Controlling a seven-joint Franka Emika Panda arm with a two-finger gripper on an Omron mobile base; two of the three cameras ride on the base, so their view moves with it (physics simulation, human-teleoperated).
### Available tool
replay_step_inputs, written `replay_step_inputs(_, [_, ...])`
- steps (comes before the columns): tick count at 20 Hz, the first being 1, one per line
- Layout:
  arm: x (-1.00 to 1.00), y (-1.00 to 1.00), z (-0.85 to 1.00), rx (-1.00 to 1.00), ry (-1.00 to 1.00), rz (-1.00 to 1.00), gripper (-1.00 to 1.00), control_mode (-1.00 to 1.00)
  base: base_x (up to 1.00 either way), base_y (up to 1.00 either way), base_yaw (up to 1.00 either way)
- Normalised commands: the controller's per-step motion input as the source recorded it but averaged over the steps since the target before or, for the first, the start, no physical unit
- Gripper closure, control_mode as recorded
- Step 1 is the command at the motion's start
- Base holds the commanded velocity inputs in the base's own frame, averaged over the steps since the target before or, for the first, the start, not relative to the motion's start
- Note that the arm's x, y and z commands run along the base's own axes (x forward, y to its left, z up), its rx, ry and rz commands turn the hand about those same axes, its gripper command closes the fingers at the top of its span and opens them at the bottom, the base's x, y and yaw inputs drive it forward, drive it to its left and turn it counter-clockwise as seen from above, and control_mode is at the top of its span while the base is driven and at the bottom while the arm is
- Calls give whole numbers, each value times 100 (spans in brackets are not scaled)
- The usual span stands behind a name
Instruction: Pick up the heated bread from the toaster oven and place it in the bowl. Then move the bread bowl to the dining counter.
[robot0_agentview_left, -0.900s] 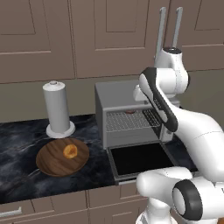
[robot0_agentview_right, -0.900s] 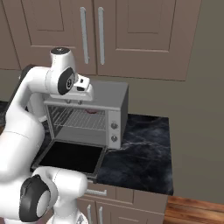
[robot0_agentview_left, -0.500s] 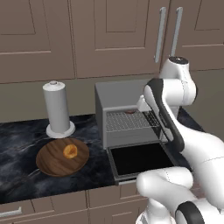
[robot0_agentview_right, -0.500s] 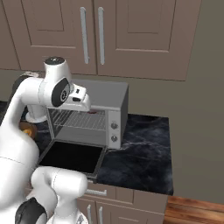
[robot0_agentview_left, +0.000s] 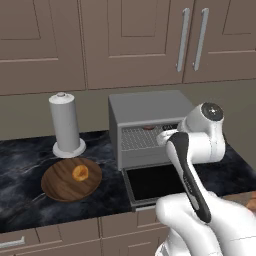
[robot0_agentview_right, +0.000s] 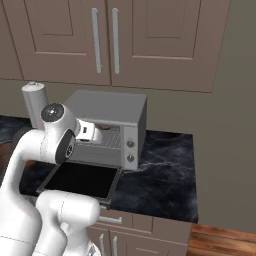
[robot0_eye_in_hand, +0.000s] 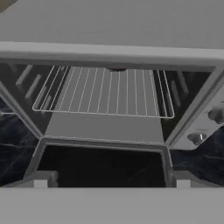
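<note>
since the earlier frames the arm has folded down from its high reach, and the jaws (robot0_eye_in_hand: 111, 183) now hang low in front of the toaster oven (robot0_agentview_left: 145, 127), aimed straight into its mouth. that reads as the end of the approach: the hand is lined up for the reach inside, and the bread has not been grasped yet.

nearest the jaws, just below and ahead, lies the drop-down door (robot0_eye_in_hand: 100, 164), folded flat and dark. the two finger tips (robot0_eye_in_hand: 40, 178) stand far apart at the bottom corners of the hand view, so the jaws are spread wide with nothing between them.

beyond the door, the wire rack (robot0_eye_in_hand: 103, 92) runs level across the cavity. at its far edge, straight ahead and slightly above the line of the jaws, a sliver of the heated bread (robot0_eye_in_hand: 117, 68) peeks out reddish-brown under the oven's upper lip; most of it is hidden from the hand.

well off to the jaws' left, on the black marbled desk (robot0_agentview_left: 20, 165), sits the wooden bowl (robot0_agentview_left: 60, 182) with an orange-yellow pastry (robot0_agentview_left: 80, 173) in it, and behind it a white-grey cylinder (robot0_agentview_left: 66, 125).

the next move looks like a long, level push deep over the rack, keeping clear of the upper lip.
</note>
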Motion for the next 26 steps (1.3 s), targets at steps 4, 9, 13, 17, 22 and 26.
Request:
replay_step_inputs(4, [43,23,-27,0,-1,-5,-100,-100,0,0,0])
replay_step_inputs(9, [39,12,-11,0,0,-5,-100,-100,0,0,0])
replay_step_inputs(13, [34,1,-3,0,0,-4,-100,-100,0,0,0])
replay_step_inputs(17, [43,0,-10,0,0,-1,-100,-100,0,0,0])
replay_step_inputs(22, [33,0,-23,0,0,0,-100,-100,0,0,0])
replay_step_inputs(26, [40,0,-28,0,0,0,-100,-100,0,0,0])
